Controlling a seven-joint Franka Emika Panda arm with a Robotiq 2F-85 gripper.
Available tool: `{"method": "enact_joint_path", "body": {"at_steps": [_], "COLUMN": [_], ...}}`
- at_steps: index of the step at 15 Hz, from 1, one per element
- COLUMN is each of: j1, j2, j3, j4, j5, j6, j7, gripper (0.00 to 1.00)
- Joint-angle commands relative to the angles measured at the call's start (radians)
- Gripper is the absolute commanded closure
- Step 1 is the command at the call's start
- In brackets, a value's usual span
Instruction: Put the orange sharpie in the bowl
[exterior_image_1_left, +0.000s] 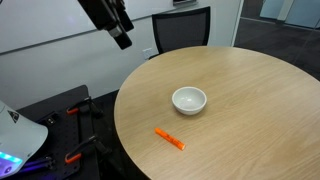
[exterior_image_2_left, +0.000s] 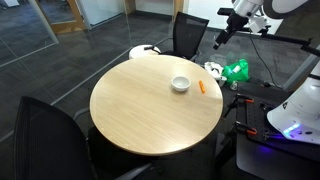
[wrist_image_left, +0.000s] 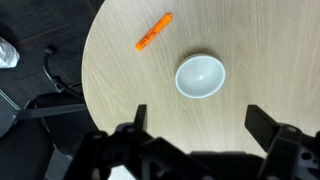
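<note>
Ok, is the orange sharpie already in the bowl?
No, the orange sharpie lies on the table, apart from the bowl, which is empty.

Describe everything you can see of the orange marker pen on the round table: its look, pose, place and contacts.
The orange sharpie is a slim, straight, bright orange stick, plastic by its look; its cap details are too small to tell. It lies flat on the round, light wooden table, near the edge and clear of the white bowl. Only the tabletop touches it. The open pincer hangs well above it, holding nothing.
</note>
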Motion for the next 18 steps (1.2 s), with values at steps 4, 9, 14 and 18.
{"method": "enact_joint_path", "body": {"at_steps": [4, 9, 14, 18], "j1": [-0.081, -0.098, -0.088, -0.062], "j2": [0.094, 0.265, 0.479, 0.621], "j3": [0.034, 0.019, -0.002, -0.037], "j4": [-0.021, 0.037, 0.143, 0.226], "j5": [0.022, 0.039, 0.043, 0.105], "j6": [0.050, 0.107, 0.139, 0.167], "j7": [0.182, 0.225, 0.258, 0.242], "gripper": [0.00, 0.00, 0.00, 0.00]}}
